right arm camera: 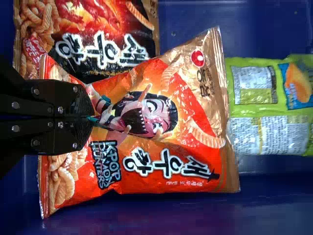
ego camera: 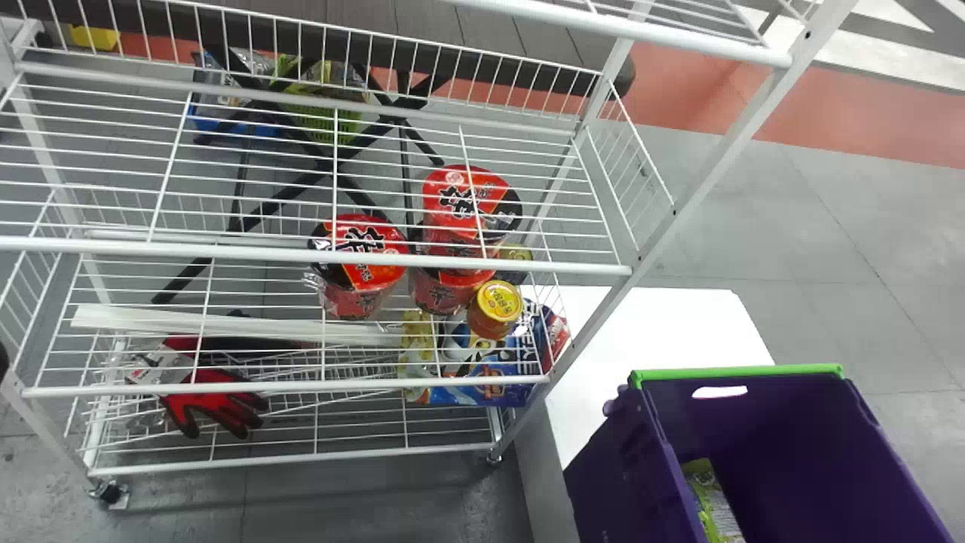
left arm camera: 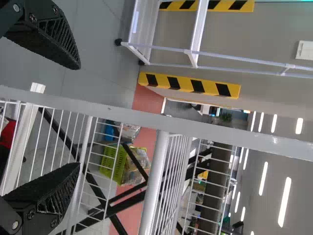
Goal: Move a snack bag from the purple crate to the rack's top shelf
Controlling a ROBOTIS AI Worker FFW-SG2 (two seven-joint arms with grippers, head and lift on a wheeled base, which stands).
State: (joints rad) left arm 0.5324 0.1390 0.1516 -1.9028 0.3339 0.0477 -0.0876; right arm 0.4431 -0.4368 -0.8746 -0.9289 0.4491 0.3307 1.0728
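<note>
The likeliest trouble from here is a slip: the right end effector (right arm camera: 93, 117) is clenched, apparently on just a small fold of the snack bag (right arm camera: 161, 147) in the purple crate (ego camera: 799, 437), and slick film under the weight of its contents could slide out of so small a pinch. The bag is nipped toward one end rather than at its centre, so once lifted it may swing or droop, and its far end could catch on the crate's green rim (ego camera: 739, 372). It overlaps a darker snack bag (right arm camera: 105, 34) and meets a green one (right arm camera: 269, 105), so either might be dragged along. Squeezing harder would risk crushing the snacks or splitting the film. Later, too low an approach to the rack (ego camera: 697, 177) could knock the bag against the front rail of the top shelf (ego camera: 626, 29) and tip it off. The left end effector (left arm camera: 79, 115) is moving by the rack, released, its fingers wide apart with nothing between them. The bag itself is a plump, glossy pillow pack, red and orange with a gold end, crimped along both short edges, creased near the pinch, its cartoon face, curled snack pictures and bold lettering turned toward the wrist camera.
</note>
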